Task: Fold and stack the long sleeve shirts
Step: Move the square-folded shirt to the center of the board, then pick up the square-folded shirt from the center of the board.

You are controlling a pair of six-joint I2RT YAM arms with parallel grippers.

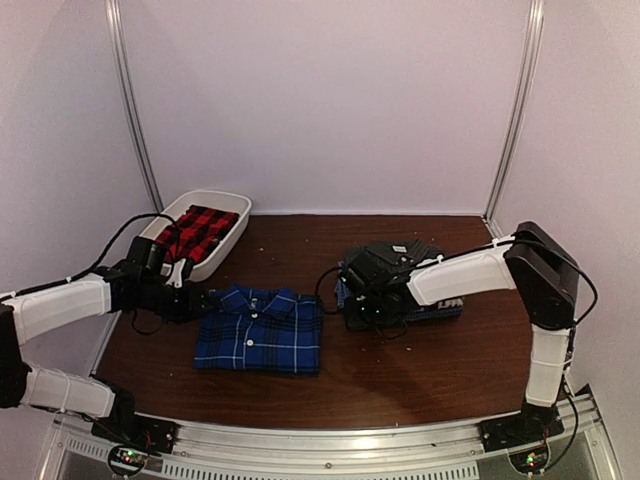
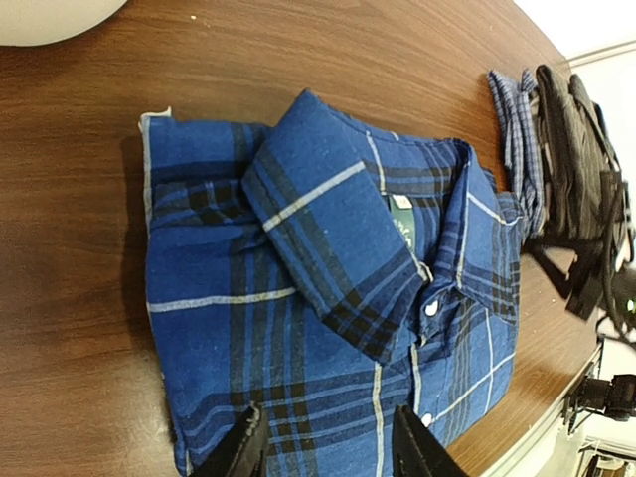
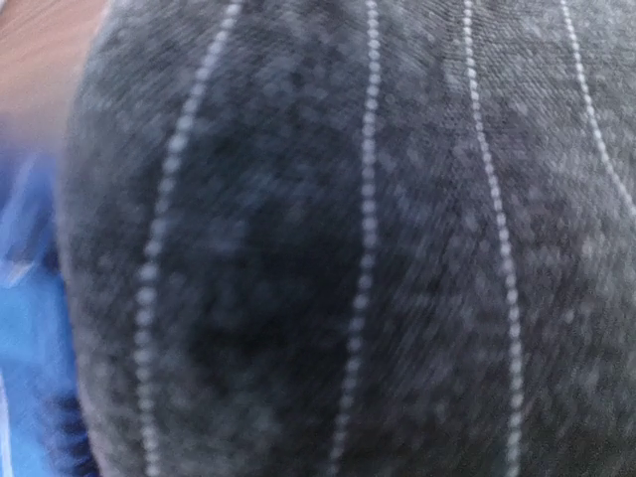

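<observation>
Folding shown part-done: blue plaid shirt [image 1: 260, 332] folded at centre, red plaid shirt [image 1: 197, 232] untouched at ten o'clock; left gripper [image 2: 330, 442] parted, right gripper [image 1: 375, 310] closed.

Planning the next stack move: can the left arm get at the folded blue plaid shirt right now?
Probably yes: the left gripper hovers open at the edge of the blue plaid shirt, and nothing lies on it or in between.

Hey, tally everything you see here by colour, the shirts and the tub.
Blue-and-black plaid shirt: 1
Red-and-black plaid shirt: 1
Charcoal striped shirt: 1
Pale blue checked cloth beneath it: 1
White tub: 1
Total: 5
</observation>
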